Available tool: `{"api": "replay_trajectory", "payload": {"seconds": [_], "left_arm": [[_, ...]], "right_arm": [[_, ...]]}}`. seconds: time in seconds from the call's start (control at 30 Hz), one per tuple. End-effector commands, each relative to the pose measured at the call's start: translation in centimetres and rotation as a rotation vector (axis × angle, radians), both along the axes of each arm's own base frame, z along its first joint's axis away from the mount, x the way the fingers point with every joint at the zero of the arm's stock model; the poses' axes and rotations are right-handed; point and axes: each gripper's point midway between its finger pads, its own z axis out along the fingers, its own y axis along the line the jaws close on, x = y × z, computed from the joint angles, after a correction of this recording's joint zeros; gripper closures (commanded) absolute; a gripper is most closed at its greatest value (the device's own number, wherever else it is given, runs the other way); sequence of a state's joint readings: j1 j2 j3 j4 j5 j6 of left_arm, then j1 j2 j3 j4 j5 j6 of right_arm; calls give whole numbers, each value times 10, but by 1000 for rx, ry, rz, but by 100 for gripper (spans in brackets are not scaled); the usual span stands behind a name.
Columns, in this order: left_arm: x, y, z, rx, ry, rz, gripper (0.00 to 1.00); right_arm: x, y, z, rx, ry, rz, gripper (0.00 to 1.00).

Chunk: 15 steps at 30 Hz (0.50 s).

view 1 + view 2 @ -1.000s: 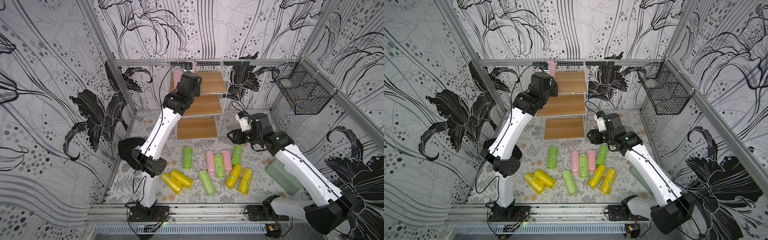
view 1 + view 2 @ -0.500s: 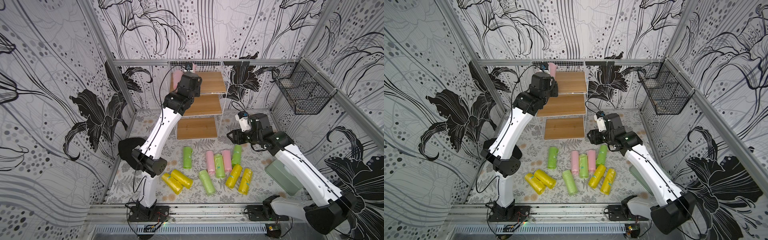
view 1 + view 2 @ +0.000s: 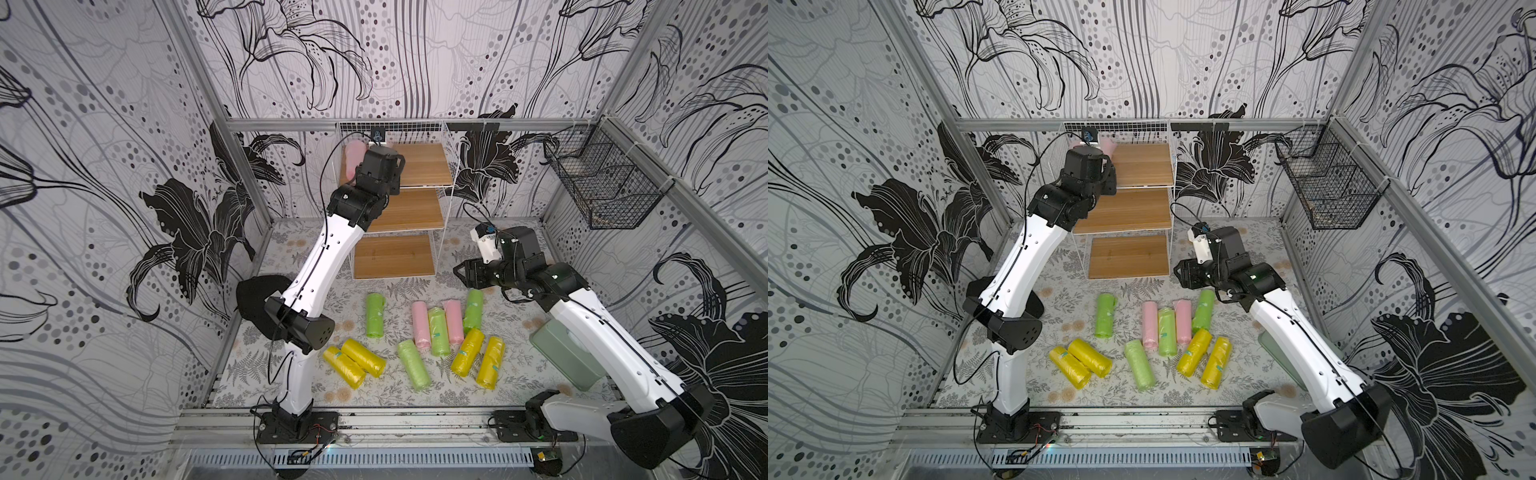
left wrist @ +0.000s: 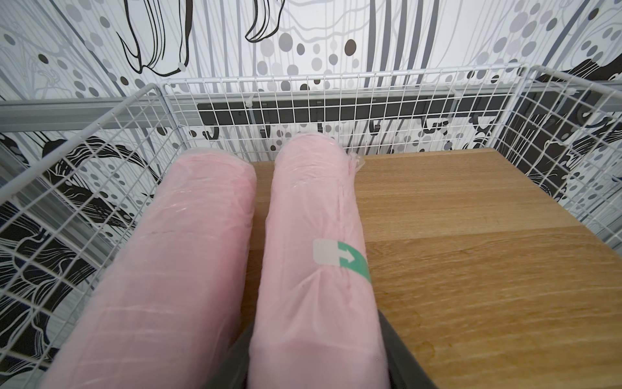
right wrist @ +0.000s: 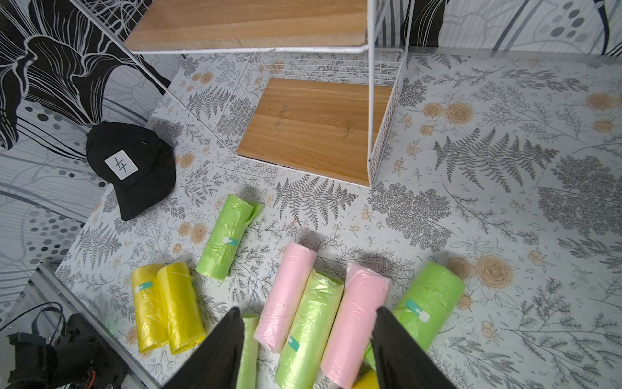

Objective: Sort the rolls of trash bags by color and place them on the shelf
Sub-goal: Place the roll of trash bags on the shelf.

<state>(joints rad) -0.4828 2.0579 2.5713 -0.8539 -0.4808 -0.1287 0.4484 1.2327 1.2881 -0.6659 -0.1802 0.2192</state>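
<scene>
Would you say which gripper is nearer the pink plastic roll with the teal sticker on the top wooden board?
Left. The left gripper flanks that pink roll; the right gripper hangs over the coloured floor rolls.

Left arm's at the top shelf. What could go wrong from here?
The left end effector straddles the stickered pink roll; withdrawing may drag it off the top board. The right end effector hangs open over tightly packed pink and green rolls; it may pinch two.

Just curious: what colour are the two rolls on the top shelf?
Pink: the stickered roll and its neighbour; left wrist view shows best.
</scene>
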Motion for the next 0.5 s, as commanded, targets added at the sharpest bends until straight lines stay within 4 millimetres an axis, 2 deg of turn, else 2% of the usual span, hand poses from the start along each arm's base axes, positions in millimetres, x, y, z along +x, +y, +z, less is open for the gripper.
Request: {"api": "replay_trajectory", "payload": {"seconds": [0.0,0.13,0.27,0.47], "left_arm": [[2,6,15,-18,-65,43,53],[3,6,16,-16,-69,48,53],[0,3,18,-33,-69,28,46],[-15,-4,25,-80,-73,-16,40]], "right_arm": [[-4,1,-1,2,-1,16,36],[-4,1,-1,1,-2,15,36],[-5,0,-2,0,0,12,36],[-6,0,-4,-2,9,10,36]]}}
